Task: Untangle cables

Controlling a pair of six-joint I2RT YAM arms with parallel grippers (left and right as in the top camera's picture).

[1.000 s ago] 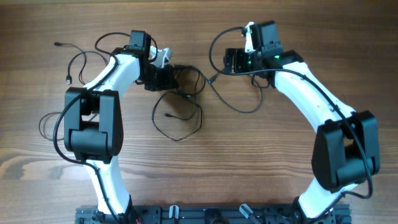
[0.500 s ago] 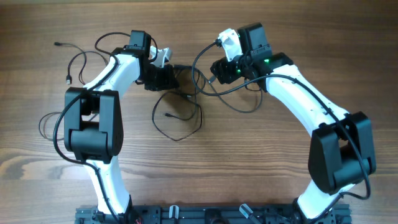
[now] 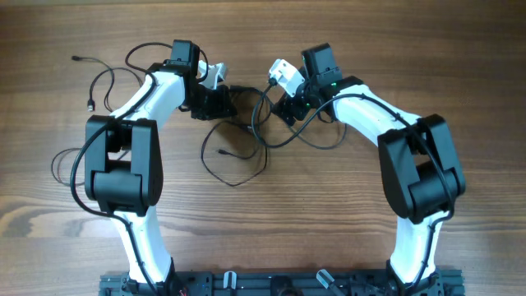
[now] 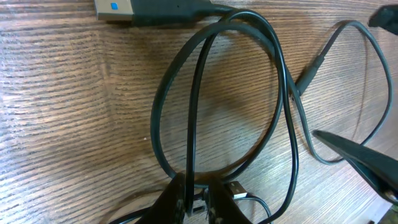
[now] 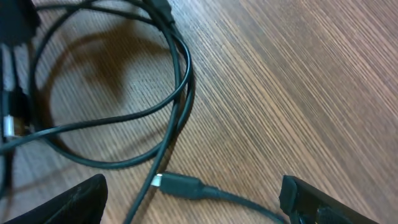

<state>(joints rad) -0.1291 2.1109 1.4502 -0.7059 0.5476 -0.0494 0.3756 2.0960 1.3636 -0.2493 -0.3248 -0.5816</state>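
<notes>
Smooth, faintly glossy black cables (image 4: 194, 106) lie on a matt, finely grained wooden table (image 4: 62, 124); one plug (image 4: 115, 9) is silver metal.

Bright, even light on the wooden table (image 3: 271, 238).
Overhead, the cables (image 3: 236, 182) cast only thin, faint shadows. In the right wrist view a broad soft shadow lies inside the cable loop (image 5: 186, 71); below the loop, the fingers (image 5: 68, 202) of the right gripper (image 5: 194, 202) are blurred.

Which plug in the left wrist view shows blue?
The wide silver plug at top left, with a blue square; the small silver plug at bottom and slim black plug at right show none.
</notes>
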